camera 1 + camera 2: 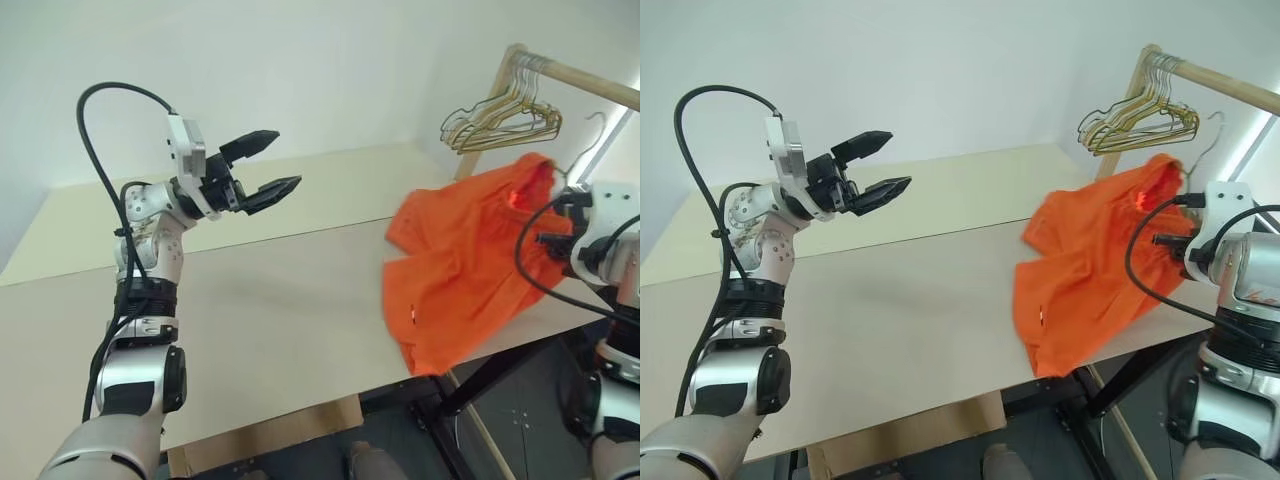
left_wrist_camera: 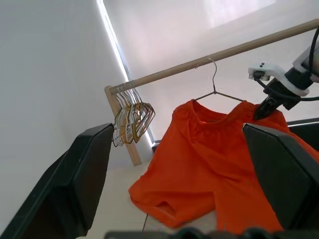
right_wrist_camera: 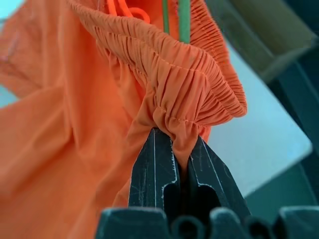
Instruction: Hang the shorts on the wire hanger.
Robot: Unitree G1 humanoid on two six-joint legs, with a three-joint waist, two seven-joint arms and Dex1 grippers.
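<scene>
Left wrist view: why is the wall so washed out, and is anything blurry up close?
Left wrist view: a bright strip glares down the wall; the near left tool looks soft. Right wrist view: the shorts blur away from the right tool.

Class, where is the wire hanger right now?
The wire hanger has its hook free, below the wooden rail, on the robot's right, beyond the table's far right corner, its lower part inside the shorts waistband.

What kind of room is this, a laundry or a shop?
Probably a plain test room set up for laundry practice: bare white walls, a wide beige table, and a wooden rail carrying clustered gold wire hangers beside bright orange fabric shorts.
</scene>
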